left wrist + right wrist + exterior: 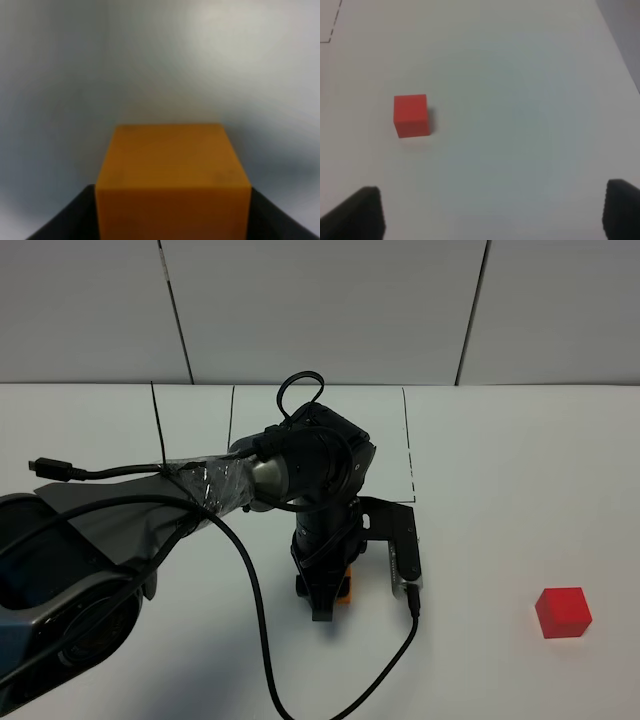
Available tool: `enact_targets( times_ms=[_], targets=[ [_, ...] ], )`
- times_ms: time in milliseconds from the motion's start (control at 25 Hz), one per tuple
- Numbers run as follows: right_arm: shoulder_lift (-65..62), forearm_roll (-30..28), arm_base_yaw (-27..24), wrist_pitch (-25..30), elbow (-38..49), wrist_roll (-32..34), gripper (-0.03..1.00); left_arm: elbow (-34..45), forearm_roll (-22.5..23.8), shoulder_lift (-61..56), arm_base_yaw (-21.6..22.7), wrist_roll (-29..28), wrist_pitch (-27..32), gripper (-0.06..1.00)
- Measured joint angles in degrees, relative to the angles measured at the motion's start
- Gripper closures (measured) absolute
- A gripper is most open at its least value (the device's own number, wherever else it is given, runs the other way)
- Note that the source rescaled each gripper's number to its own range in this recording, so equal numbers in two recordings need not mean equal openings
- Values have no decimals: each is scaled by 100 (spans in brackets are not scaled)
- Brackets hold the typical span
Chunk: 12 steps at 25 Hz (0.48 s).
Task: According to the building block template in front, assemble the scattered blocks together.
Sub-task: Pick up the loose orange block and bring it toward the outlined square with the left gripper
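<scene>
ok so going from the left: the left arm reaches in to the middle of the desk (500, 460) and its left hand (324, 598) points straight down at the orange cube (172, 160). in the left wrist view the cube fills the gap and a black finger sits tight against each side of it. honestly can't tell if it's actually squeezing the cube or just resting loose around it. the cube looks plain and matte with sharp edges, sitting flat on the desk, and only a sliver of it peeks out beside the hand in the high view. behind the arm there's a thin drawn outline (409, 450) on the desk, but i can't spot the framed orange-and-red template anywhere, maybe the arm hides it. so which way the finished bar should run is a guess for me. now the part that matters: the red cube (563, 612) sits well off to the right of the orange one, with bare desk in between and nothing touching it. it's a cube, so there's no long axis to worry about, and it sits roughly square to the desk, maybe turned a hair. same look as the orange one, plain matte with clean edges. the right hand (493, 200) is outside the high view, but its wrist camera shows the fingers spread wide with nothing between them. the red cube lies out ahead of it, off the centre line and nearer one finger's side. so i'd say the right arm is the obvious one to fetch red and bring it leftward to butt against orange.
</scene>
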Motion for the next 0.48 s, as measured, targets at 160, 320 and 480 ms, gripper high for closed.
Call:
enact_targets(
  times_ms=[160, 320, 480],
  targets=[
    [0, 0, 0, 0, 0, 0, 22, 0, 0, 0, 0, 0, -98, 38],
    [0, 0, 0, 0, 0, 0, 22, 0, 0, 0, 0, -179, -136, 14],
    [0, 0, 0, 0, 0, 0, 22, 0, 42, 0, 0, -608, -131, -1]
  ],
)
